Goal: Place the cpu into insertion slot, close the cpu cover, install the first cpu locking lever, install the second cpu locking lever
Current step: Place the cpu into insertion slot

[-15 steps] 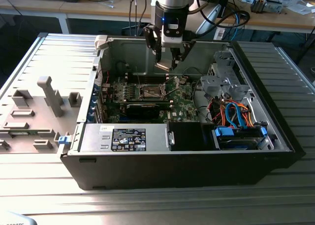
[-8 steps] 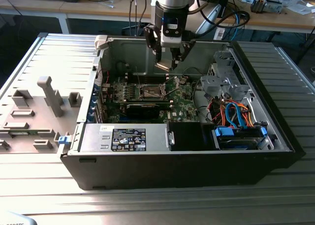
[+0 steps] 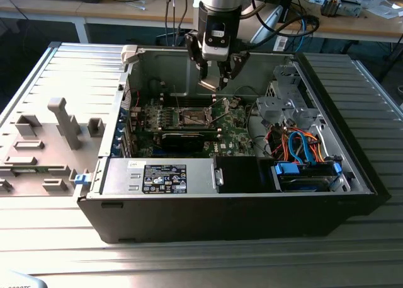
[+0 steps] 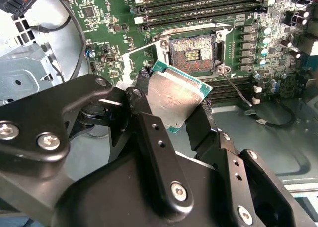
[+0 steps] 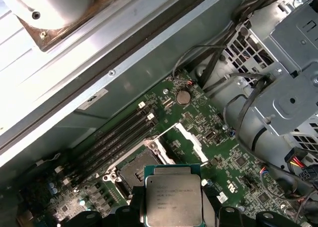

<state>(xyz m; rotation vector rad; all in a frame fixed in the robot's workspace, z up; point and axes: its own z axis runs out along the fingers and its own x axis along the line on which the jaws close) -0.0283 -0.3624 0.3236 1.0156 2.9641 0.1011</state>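
My gripper (image 3: 214,80) hangs over the open computer case, shut on the cpu (image 3: 208,85), a flat silver square with a green edge. In the second wrist view the black fingers (image 4: 149,122) clamp the cpu (image 4: 176,95) on two sides, tilted, above and apart from the insertion slot (image 4: 193,50). The insertion slot (image 5: 131,175) is dark, uncovered and holds no chip. The cpu cover (image 5: 193,137), a thin silver frame, stands swung open beside it. A thin metal locking lever (image 4: 237,90) sticks out unlatched from the socket's corner.
The green motherboard (image 3: 230,121) lies deep in the case, with long memory slots (image 4: 198,8) beside the socket. A black labelled power supply (image 3: 160,176) sits along the front wall. Drive cage and coloured cables (image 3: 296,140) crowd the exterior view's right. The case's back wall (image 3: 170,67) is close behind the gripper.
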